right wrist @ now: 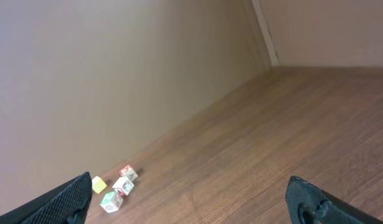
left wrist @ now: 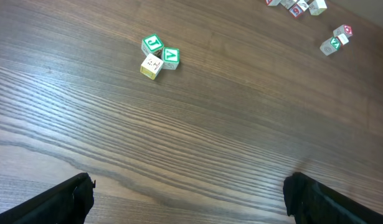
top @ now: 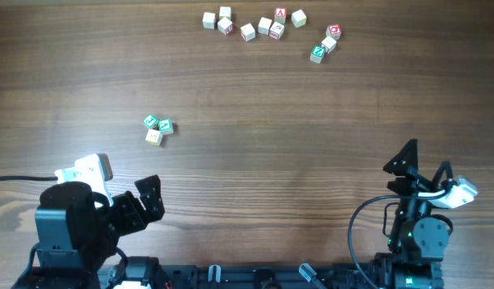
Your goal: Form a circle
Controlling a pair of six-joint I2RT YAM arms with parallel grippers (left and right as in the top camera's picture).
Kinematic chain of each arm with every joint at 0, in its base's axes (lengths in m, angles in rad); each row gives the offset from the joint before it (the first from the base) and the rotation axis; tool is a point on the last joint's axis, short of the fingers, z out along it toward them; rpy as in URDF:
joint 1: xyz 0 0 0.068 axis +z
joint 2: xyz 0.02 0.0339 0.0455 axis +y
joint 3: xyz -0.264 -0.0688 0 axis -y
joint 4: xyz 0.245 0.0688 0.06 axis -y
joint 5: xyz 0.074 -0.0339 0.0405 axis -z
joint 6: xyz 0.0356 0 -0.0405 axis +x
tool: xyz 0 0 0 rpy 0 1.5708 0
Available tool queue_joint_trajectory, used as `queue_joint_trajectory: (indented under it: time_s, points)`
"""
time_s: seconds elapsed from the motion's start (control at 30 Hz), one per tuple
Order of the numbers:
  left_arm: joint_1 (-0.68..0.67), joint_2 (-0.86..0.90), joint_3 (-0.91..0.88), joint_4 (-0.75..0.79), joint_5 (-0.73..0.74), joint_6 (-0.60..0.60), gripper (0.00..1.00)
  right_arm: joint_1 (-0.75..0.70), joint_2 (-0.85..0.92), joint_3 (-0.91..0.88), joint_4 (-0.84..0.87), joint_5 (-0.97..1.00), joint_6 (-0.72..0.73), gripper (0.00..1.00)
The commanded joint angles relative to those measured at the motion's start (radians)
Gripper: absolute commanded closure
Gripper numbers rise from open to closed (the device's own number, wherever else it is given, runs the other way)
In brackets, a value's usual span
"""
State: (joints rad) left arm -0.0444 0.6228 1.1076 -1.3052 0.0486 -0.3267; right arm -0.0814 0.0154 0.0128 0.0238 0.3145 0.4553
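L fingers [left wrist: 60,202] & R fingers [right wrist: 328,205] wide open, empty — circle [top: 157,128]: 3 cubes clustered, well apart from both.

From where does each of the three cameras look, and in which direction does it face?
Overhead: above the table, facing straight down; left pincer and right pincer show at the bottom edge.
Left wrist: on the left arm, facing forward and down at the three-cube group; its open fingertips frame the bottom.
Right wrist: low, facing almost level across the table to a wall; its fingertips show.
Shared: overhead and left wrist both show the three-cube group.
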Motion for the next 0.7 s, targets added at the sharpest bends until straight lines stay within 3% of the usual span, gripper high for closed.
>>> queue_joint_trajectory:
  time_s: [0.0,0.67]
  points:
    - [-0.006,0.001,-0.002,0.003,-0.017,0.002,0.00,-0.024,-0.011,-0.008,0.009,-0.010,-0.026,0.00]
    - [-0.013,-0.001,-0.002,0.000,-0.017,0.002,0.00,-0.024,-0.006,-0.008,0.009,-0.010,-0.026,0.00]
